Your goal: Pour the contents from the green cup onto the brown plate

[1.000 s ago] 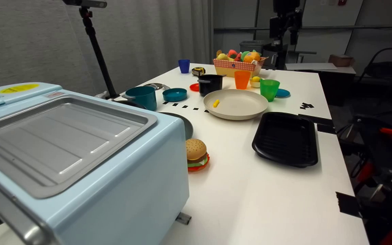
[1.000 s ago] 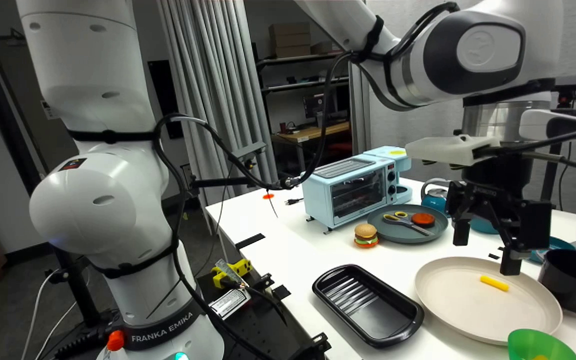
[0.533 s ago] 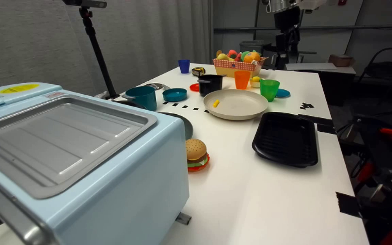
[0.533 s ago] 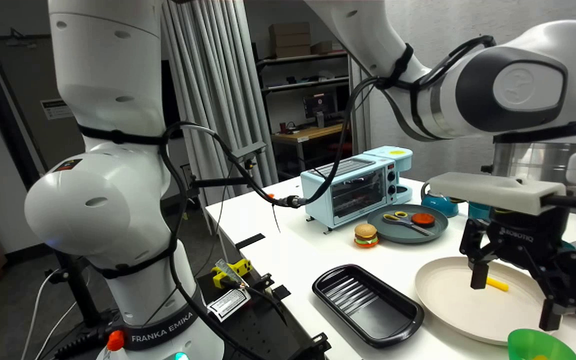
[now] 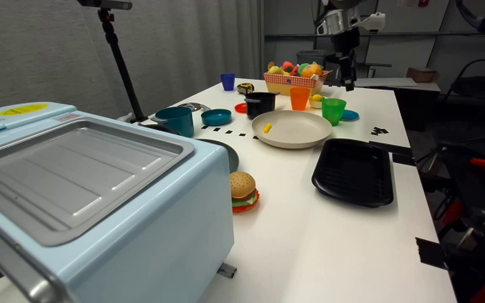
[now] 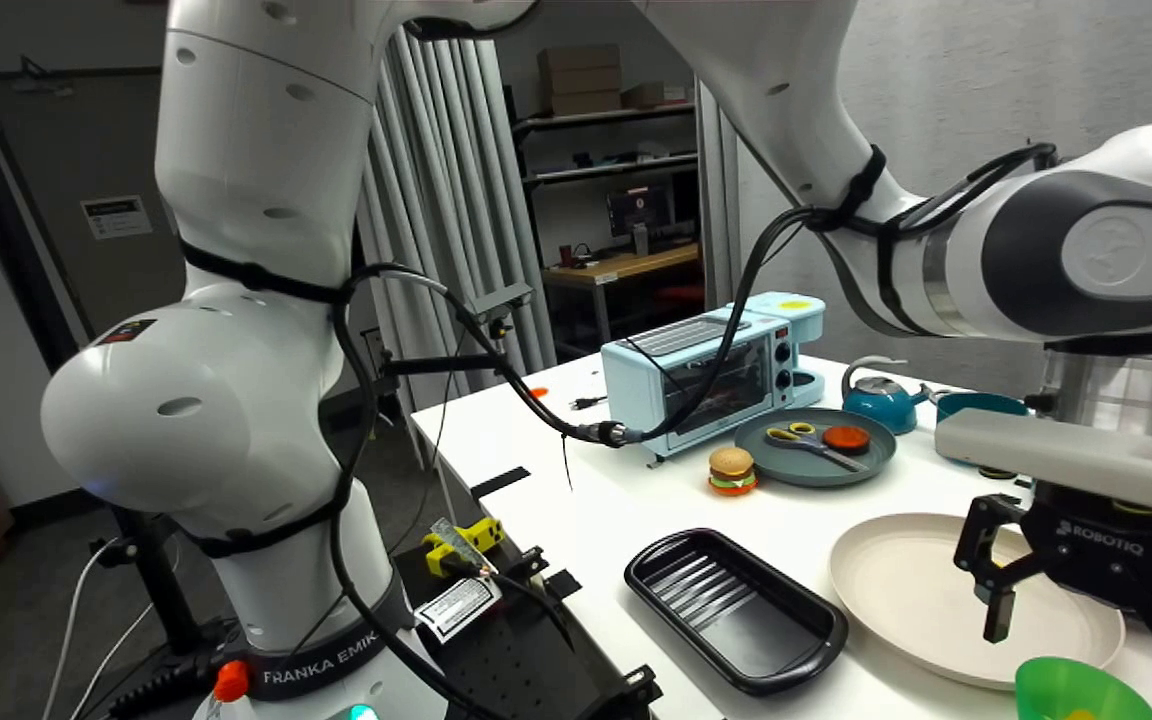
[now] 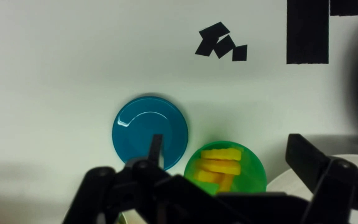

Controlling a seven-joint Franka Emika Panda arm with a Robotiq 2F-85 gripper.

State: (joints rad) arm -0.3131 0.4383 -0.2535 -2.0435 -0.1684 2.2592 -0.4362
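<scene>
Gripper (image 7: 225, 146): standing wide and holding nothing; hanging above the table (image 5: 301, 244), higher than the green cup (image 5: 333, 112) and apart from it in an exterior view.

Fingers (image 7: 305, 161): set to either side of the cup in the wrist view, overlapping the blue dish (image 7: 146, 126) on one side and the brown plate (image 5: 299, 131) on the other.

Green cup: upright on the table, just beside the plate and near the blue dish; touching the plate or not, hard to tell.

Yellow pieces (image 7: 221, 167): lying several together in the cup, hence apparently unpoured.

Step at the cup: most likely approaching for a grasp, ahead of any lift or pour.

Descent to the cup: likely to call for centring over the rim, then lowering straight with a finger down each side, clear of dish and plate, before closing gently.

Brown plate: lying flat just beside the black tray (image 5: 354, 172), bearing a lone yellow piece (image 5: 267, 128) toward the rim.

Carry to the plate: best kept level on the way, then tipped low over the middle.

Black pot (image 5: 260, 105): near the plate, on the side away from the tray.
</scene>
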